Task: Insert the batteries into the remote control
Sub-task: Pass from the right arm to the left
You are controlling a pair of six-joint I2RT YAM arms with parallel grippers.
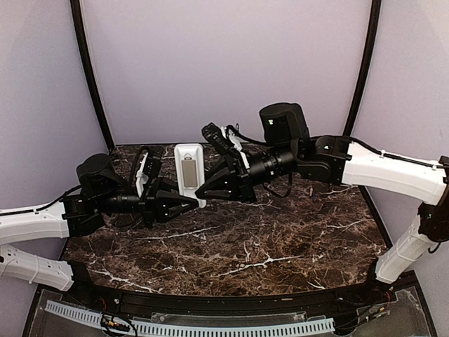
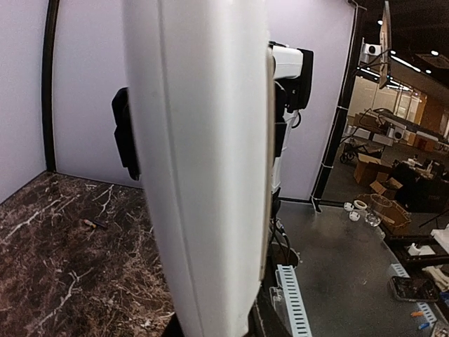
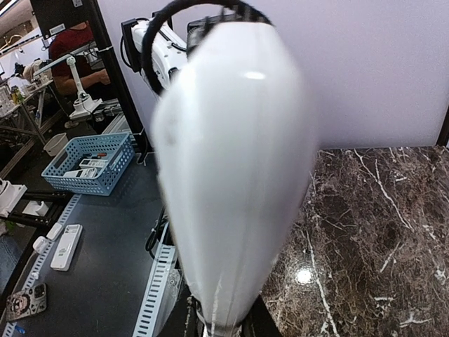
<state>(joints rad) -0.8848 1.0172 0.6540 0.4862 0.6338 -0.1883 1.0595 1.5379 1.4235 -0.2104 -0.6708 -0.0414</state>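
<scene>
A dark brown marble worktop (image 1: 245,246) veined in white fills the floor of a booth with pale lavender walls (image 1: 224,63). A white perforated cable tray (image 1: 210,326) runs along the near edge.

The small slim white rectangular remote control (image 1: 189,165) is held clear of the worktop, above its rear-left part, between the two arms. The face turned toward the overhead camera shows a greyish rectangle.

The left gripper (image 1: 193,204) reaches in from the left and meets the remote control's near end. In the left wrist view the handset's white body (image 2: 203,175) rises from between the dark fingers, which press against its sides, so this gripper is pinching it.

The right gripper (image 1: 203,191) comes in from the right and meets the same near end just beside the left one. In its wrist view the blurred white handset (image 3: 231,175) stands up from between the fingers, clamped there too.

Beyond the worktop, the right wrist view shows a blue plastic basket (image 3: 91,161) on a dark bench.
</scene>
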